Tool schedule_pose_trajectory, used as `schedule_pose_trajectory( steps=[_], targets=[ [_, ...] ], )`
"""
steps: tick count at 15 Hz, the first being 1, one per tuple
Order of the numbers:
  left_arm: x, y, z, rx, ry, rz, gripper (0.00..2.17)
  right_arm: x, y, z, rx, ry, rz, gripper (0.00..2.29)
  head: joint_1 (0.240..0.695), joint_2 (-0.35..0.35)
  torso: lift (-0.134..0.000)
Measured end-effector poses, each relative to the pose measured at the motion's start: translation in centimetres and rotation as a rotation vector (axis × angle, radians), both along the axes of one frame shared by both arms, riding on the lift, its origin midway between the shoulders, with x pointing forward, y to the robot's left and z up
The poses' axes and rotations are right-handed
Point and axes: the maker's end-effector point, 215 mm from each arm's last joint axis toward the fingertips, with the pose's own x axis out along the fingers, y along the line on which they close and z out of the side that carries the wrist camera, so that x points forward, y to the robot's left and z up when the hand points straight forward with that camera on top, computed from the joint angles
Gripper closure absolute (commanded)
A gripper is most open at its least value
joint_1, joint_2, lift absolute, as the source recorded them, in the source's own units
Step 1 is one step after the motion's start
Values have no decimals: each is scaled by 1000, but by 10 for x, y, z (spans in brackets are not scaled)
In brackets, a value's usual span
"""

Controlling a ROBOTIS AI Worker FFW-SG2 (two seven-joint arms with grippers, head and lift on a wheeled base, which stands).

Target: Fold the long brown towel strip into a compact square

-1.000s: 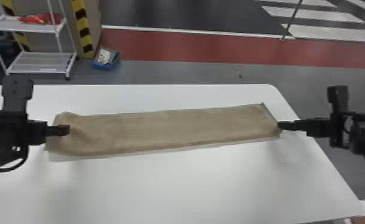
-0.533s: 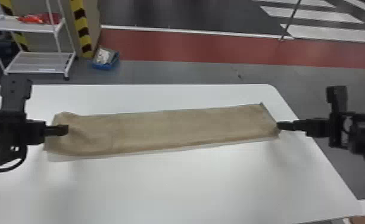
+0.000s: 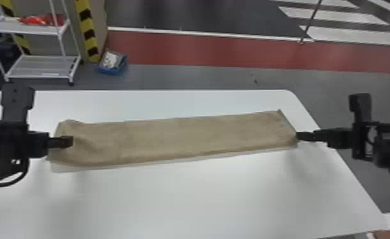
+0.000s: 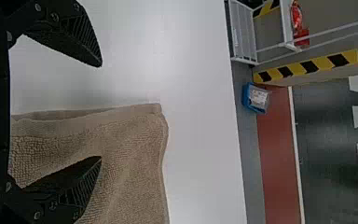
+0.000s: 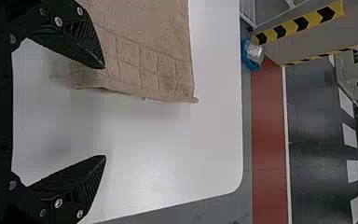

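on my left, the left gripper [image 3: 71, 141] keeps its fingers apart over the end of the brown towel [image 3: 184, 136], hiding a small part. the towel lies long across the white table [image 3: 203, 197], whose near side is cut off. along the towel, i cannot identify the pale edge [image 3: 62, 169]. at its right end, the right gripper [image 3: 297, 136] has spread fingers; touching, i cannot tell.

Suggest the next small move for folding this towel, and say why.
I'd probably lower the left gripper slightly, to get set for pinching the end of the brown towel strip. Its fingers stand apart, one over the towel, the other over the white table, and the strip lies stretched out lengthwise.
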Motion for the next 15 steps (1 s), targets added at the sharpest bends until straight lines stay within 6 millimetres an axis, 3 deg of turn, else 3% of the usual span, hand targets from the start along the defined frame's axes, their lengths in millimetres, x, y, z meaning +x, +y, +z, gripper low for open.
schedule_pose_trajectory(
  steps=[6,9,11,12,14,15],
  targets=[
    [-1,0,-2,2,4,-4,221,-10,-4,-8,5,11,-6,292,695,-153,-125],
    [-3,4,-6,22,14,-3,532,-12,-1,-12,5,15,3,410,695,-148,-125],
    [-14,7,-11,35,43,-3,778,-12,2,-11,9,12,13,728,695,-143,-125],
    [-20,9,-12,38,61,-1,1048,-13,3,-11,11,13,16,890,695,-141,-125],
    [-31,12,-11,42,86,1,1447,-13,7,-13,12,19,24,1450,695,-138,-125],
    [-34,14,-11,41,92,5,1447,-14,9,-14,15,22,29,1595,695,-135,-125]
  ],
)
